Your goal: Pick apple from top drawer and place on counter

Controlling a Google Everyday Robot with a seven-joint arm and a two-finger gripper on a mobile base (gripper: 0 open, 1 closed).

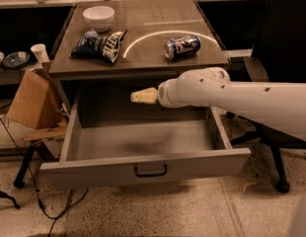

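Observation:
The top drawer (143,168) is pulled wide open, with its dark pull handle (150,171) at the middle of the front. Its grey floor shows only a dim shadow; no apple is in view anywhere. My gripper (142,97), a cream tip at the end of the white arm (232,95), hangs over the back of the drawer, just below the counter's front edge, pointing left. The counter (158,26) is grey-brown with a pale curved arc.
On the counter lie a blue soda can (181,47) on its side, a dark chip bag (99,44) and a white bowl (98,17). A cardboard box (32,100) and a white cup (39,52) stand at the left. A black chair (286,48) stands at the right.

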